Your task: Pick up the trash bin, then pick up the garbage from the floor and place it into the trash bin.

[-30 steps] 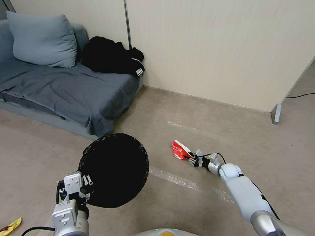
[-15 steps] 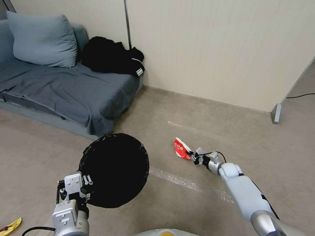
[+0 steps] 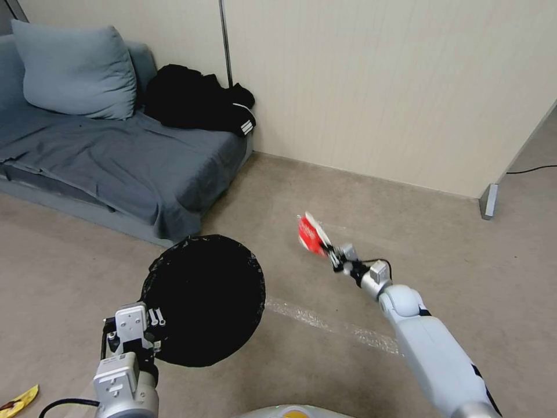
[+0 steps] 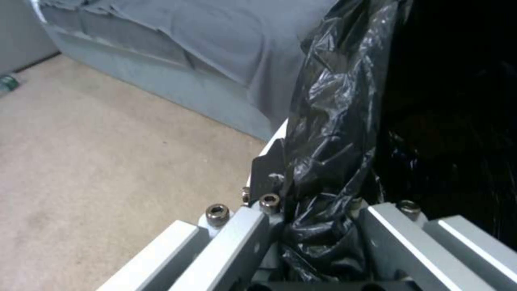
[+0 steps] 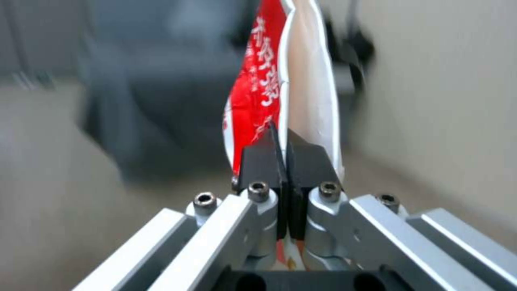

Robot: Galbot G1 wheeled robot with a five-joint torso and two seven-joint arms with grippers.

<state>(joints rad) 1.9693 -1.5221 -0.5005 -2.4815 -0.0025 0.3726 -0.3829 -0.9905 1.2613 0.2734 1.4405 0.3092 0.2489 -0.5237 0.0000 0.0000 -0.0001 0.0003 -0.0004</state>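
On my head cam the right gripper [image 3: 329, 254] is out in front of me w/ the red paper packet [image 3: 310, 234] pinched in it, and the packet is up off the floor [image 3: 406, 232], sticking up past the fingertips. Right wrist cam confirms: both black pads [image 5: 262, 161] pressed flat together on the lower edge of the packet [image 5: 258, 89], red printed side on one face and white on the other. Bg in that cam is smeared, but I can still make out the grey sofa and the wall behind it.

Left gripper [image 3: 152, 334] is low on my left side, clamped on the near rim of the trash bin [image 3: 203, 299]. From the head cam I'm looking straight down into the black liner. Left wrist cam shows the crinkly bag [image 4: 328, 133] bunched between the fingers, w/ a sliver of white bin wall [image 4: 277, 133] beside it; looks like one finger inside and one outside, but the bag hides most of that tbh.

Bin sits btwn me and the grey sofa [image 3: 116, 157], well apart from the packet. A yellow wrapper [image 3: 20, 399] lies on the floor by my left arm.
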